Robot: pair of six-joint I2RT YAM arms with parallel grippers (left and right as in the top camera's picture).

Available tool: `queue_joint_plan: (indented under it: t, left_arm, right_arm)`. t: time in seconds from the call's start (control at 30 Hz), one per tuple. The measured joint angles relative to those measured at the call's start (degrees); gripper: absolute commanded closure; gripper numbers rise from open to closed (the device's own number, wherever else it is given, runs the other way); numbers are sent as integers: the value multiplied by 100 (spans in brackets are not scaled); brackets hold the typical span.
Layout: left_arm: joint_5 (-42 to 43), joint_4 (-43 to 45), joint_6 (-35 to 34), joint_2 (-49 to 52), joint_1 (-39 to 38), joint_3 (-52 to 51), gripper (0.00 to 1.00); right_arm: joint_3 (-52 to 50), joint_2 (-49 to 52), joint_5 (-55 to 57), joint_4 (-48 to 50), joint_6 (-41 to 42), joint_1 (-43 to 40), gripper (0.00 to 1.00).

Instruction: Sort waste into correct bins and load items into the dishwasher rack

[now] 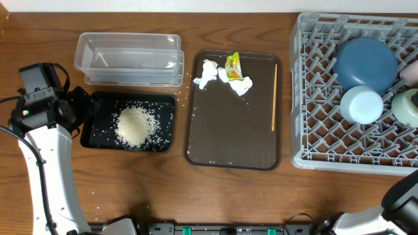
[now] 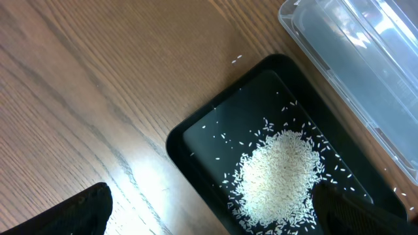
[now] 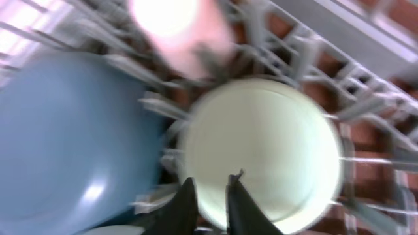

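Rice [image 1: 136, 125] lies heaped in the black tray [image 1: 98, 104] near the tabletop's [image 1: 130, 189] left edge. A few grains are scattered on the wood beside it, so that portion of the waste looks largely binned. The clear tub [image 1: 128, 49] just behind the tray holds nothing visible.

The left gripper [image 2: 209, 196] hangs over the black tray's left end with its jaws spread wide and nothing between them.

Tissues [image 1: 208, 74] and the snack wrapper [image 1: 233, 65] sit at the far edge of the brown serving tray [image 1: 228, 124]. The wooden stick [image 1: 274, 98] lies along that tray's right edge. These three are not yet sorted.

The dishwasher rack [image 1: 313, 85] occupies the tabletop's right edge. It carries the dark blue dish [image 1: 366, 60], the light blue bowl [image 1: 361, 104], the mint-green bowl [image 3: 261, 150] and the pink cup [image 3: 179, 26], each propped among the pegs, presumably so they stay put.

The right gripper [image 3: 211, 179] sits at the mint-green bowl's near rim, jaws narrowly apart. Blur prevents telling whether it pinches the rim or is clear of it.

Judgement: dish loading is nearly complete, and the stick and paper waste are outstanding.
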Motion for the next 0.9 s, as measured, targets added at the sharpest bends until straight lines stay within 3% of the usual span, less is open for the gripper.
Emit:
queue_joint_plan:
  t: [0.1,0.13,0.33,0.53,0.63,0.73,0.83,0.9]
  left_arm:
    - [-2,-2,0,0,0,0,0]
    - [0,-4,0,0,0,0,0]
    - [0,-4,0,0,0,0,0]
    - [0,-2,0,0,0,0,0]
    - [2,-2,0,0,0,0,0]
    - [2,-4,2,0,0,0,0]
    - [2,-4,0,0,0,0,0]
    - [2,-4,0,0,0,0,0]
  right_arm:
    - [0,-282,-210,122,20,341,49]
    - [0,-372,-256,184,28,483,46]
    - [90,-837,-448,385,-61,1550,46]
    - [625,-866,-289,-35,-306,2691,41]
    - [1021,-866,39,-627,-538,3331,50]
    - [1543,-846,374,-1285,-763,3906,52]
    - [2310,-697,562,-2179,-927,4336,41]
    - [2719,-584,619,-2568,-1001,4544,14]
